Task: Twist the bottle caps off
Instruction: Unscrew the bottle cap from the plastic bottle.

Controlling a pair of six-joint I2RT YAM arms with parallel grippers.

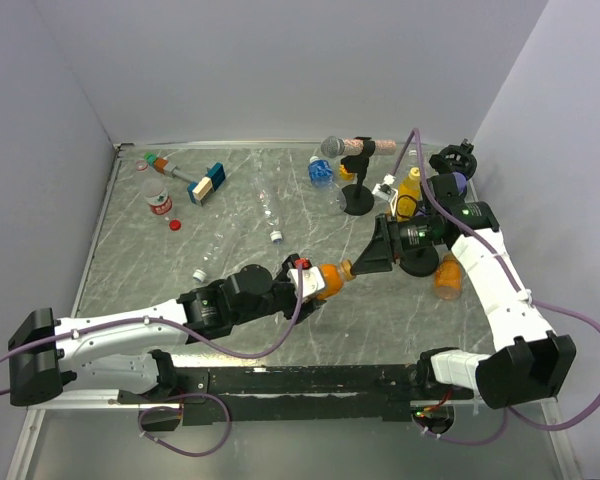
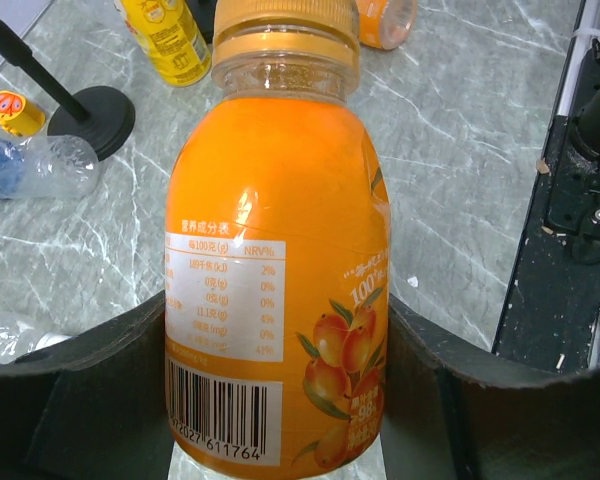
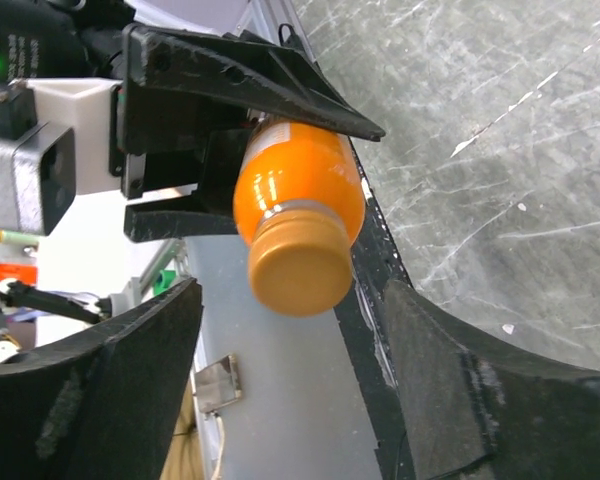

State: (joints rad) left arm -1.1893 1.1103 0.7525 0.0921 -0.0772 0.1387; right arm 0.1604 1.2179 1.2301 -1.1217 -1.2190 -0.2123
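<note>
My left gripper (image 1: 305,280) is shut on a squat orange bottle (image 1: 327,280), held lying on its side above the table with its neck toward the right arm. In the left wrist view the bottle (image 2: 270,250) fills the space between both fingers, its orange cap (image 2: 285,40) at the top. My right gripper (image 1: 365,262) faces that cap (image 1: 347,268). Seen from the right wrist, the cap (image 3: 300,268) sits between the two black fingers (image 3: 110,390), with a gap on each side; the right gripper (image 3: 295,390) is open.
A microphone on a black stand (image 1: 357,200), a yellow bottle (image 1: 408,185) and a second orange bottle (image 1: 448,277) crowd the right side. Clear bottles (image 1: 322,172) (image 1: 157,197), a red cap (image 1: 175,224), a white cap (image 1: 199,274) and a blue-and-tan block (image 1: 208,184) lie farther back and left.
</note>
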